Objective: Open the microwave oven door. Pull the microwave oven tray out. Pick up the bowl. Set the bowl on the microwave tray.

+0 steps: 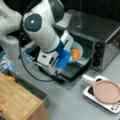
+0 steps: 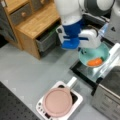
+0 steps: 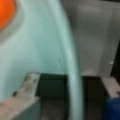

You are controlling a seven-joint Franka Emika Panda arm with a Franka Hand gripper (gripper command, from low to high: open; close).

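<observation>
The silver microwave oven (image 1: 105, 32) (image 2: 108, 100) stands with its door (image 1: 72, 72) (image 2: 83, 72) swung down flat, as both front views show. My gripper (image 1: 69, 56) (image 2: 83, 51) (image 3: 67, 87) is shut on the rim of the turquoise bowl (image 1: 76, 47) (image 2: 96, 53) (image 3: 37, 50), which carries an orange lump (image 1: 75, 53) (image 2: 95, 62). In the wrist view one finger (image 3: 25, 95) sits inside the rim and the other outside. The bowl is at the oven mouth, over the lowered door. I cannot tell the dark tray apart from the door panel beneath, nor whether the bowl rests on anything.
A pink pan with a stubby handle lies on a white hot plate in front of the oven. A wooden cabinet (image 1: 17, 100) (image 2: 32, 20) with an open grey drawer (image 2: 47, 40) stands beside it. The arm's cable (image 1: 27, 67) hangs by the door.
</observation>
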